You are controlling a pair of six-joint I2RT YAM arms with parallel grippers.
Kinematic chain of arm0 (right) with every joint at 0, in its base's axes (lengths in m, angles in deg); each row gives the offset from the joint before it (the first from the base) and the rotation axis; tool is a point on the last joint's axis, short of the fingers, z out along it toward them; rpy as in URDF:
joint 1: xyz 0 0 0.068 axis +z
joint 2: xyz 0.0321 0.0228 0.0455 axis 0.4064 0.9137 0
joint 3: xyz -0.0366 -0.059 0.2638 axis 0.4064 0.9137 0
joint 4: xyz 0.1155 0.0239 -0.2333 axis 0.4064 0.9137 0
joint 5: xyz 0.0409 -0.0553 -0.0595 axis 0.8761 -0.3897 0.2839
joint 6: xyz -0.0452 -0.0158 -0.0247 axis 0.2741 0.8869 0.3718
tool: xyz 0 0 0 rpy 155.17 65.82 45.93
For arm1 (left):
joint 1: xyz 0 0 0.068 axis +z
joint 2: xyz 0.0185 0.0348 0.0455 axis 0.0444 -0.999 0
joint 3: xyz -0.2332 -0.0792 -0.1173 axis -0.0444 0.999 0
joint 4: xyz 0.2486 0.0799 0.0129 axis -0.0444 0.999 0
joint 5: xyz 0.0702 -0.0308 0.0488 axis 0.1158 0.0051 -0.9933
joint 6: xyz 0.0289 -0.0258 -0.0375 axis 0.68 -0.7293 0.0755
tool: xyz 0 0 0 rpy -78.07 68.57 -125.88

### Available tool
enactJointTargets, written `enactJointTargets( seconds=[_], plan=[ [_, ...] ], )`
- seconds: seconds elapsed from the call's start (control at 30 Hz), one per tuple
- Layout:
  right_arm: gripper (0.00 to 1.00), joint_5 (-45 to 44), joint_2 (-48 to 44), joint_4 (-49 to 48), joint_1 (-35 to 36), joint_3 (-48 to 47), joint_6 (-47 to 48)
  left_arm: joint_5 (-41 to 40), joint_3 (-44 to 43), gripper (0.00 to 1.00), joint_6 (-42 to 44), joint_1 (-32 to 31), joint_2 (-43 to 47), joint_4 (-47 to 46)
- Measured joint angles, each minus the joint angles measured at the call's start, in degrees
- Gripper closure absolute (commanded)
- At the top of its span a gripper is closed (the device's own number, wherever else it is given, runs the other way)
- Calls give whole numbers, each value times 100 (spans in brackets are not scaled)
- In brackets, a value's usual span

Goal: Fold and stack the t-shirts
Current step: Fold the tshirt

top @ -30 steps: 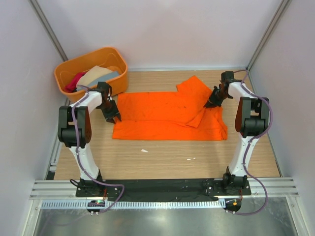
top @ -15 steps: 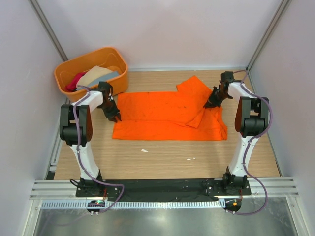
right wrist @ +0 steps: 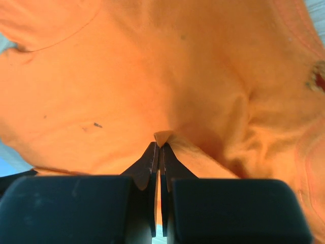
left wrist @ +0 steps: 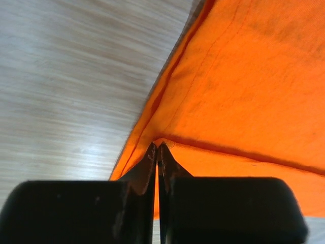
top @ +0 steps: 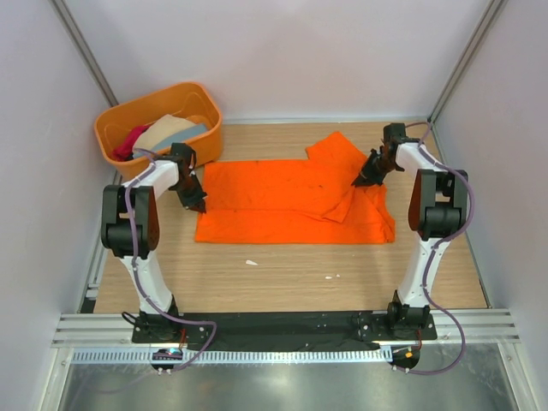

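My left hand (left wrist: pixel 158 148) and right hand (right wrist: pixel 161 146), both clamped tight, each pinch a fold of the orange shirt (top: pixel 282 205) spread on the desk (top: pixel 291 274); other shirts (top: pixel 163 133) lie in the tub (top: pixel 208 145).

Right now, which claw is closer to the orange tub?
Left. The left claw pinches the orange t-shirt near the tub; the right claw holds its far side.

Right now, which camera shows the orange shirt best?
Top external: it shows the whole shirt laid out. The left wrist view shows only a pinched edge, the right wrist view only a pinched fold.
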Motion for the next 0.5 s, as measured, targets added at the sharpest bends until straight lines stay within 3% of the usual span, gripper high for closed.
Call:
enactJointTargets(
  seconds=[0.5],
  plan=[
    [99,155,-765,15,160,-15,-400,-380,522,100,-225,0,861,-39]
  ],
)
